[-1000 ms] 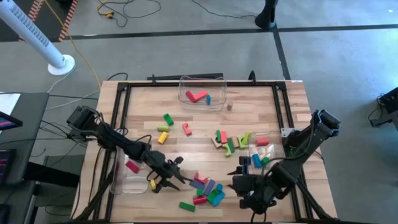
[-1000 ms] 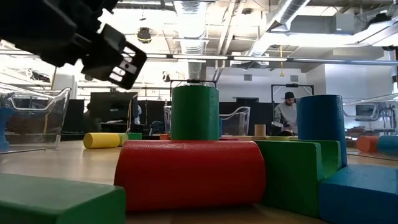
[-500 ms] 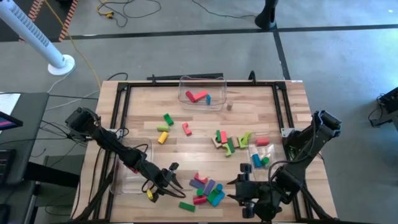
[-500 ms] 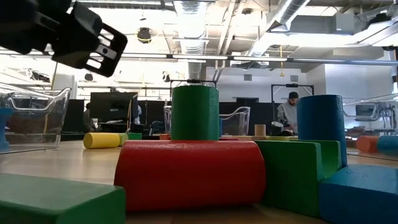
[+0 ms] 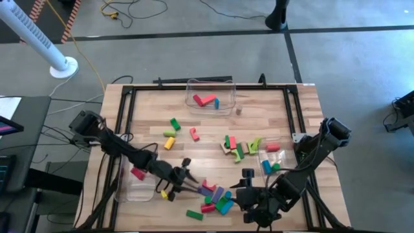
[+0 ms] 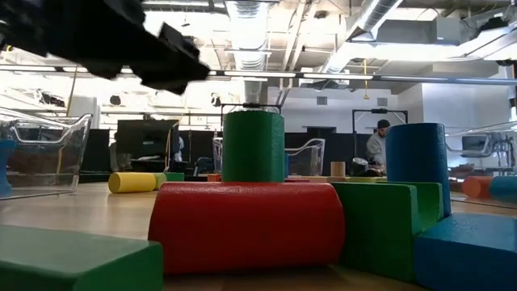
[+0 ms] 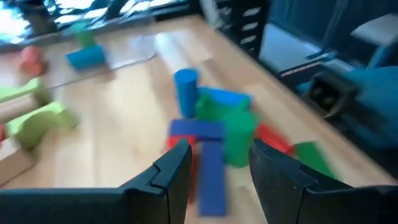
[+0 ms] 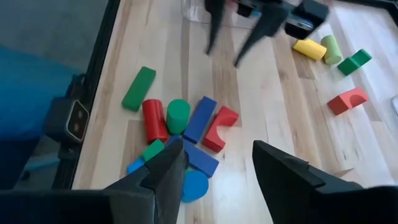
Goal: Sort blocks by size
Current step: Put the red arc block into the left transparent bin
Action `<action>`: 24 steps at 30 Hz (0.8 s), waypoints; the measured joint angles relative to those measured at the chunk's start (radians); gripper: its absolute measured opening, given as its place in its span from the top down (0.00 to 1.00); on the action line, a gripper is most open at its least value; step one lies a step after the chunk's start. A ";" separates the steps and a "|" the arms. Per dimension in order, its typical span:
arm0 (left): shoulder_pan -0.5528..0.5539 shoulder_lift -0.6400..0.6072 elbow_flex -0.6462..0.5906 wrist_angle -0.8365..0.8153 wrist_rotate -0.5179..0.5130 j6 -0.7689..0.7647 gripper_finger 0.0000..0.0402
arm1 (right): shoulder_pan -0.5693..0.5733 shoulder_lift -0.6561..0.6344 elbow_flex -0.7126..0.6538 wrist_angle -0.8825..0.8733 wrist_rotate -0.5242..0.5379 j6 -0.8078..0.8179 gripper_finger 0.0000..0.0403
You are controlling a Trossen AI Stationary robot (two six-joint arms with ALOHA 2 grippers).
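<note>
The wooden table (image 5: 213, 129) has many small blocks on it. A big bunch of blocks (image 5: 215, 197) sits near the 6 o'clock edge of the table in the high view. In that bunch are a red round block (image 8: 151, 120), a green round block (image 8: 178, 116), a long blue block (image 8: 199, 119), a red arch (image 8: 220, 128) and a blue round block (image 8: 194, 185). They sit close, and some touch. A flat green bar (image 8: 138, 88) lies alone, just beside the bunch.

A second bunch of green, red and tan blocks (image 5: 240, 147) lies near the middle, toward 3 o'clock. A few more blocks, yellow and green (image 5: 170, 133), lie toward 9 o'clock from the middle.

A clear bin (image 5: 210, 96) at the 12 o'clock edge holds red and blue blocks. Another clear bin (image 5: 137, 173) at 8 o'clock holds a pink block (image 5: 138, 173). A third clear bin (image 5: 272, 158) at 4 o'clock holds a few blocks too.

The left gripper (image 5: 189, 183) is just at the 9 o'clock side of the big bunch, above the table. Its fingers (image 7: 176, 167) are spread apart and hold nothing. The right gripper (image 5: 240, 189) is at the 3 o'clock side of the same bunch. Its fingers (image 8: 171, 163) are apart too, with nothing between them.

In the low view, a person (image 6: 377, 144) is far back in the room.
</note>
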 joint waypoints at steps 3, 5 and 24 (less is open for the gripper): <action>0.046 0.000 0.000 -0.044 0.000 0.011 0.62 | -0.003 0.000 0.000 -0.002 0.000 -0.007 0.46; 0.072 0.000 0.000 -0.071 0.000 0.011 0.62 | -0.004 0.000 0.000 -0.001 0.000 -0.007 0.46; 0.105 0.231 0.137 -0.084 0.055 0.061 0.34 | 0.005 0.000 0.000 0.005 0.000 -0.003 0.46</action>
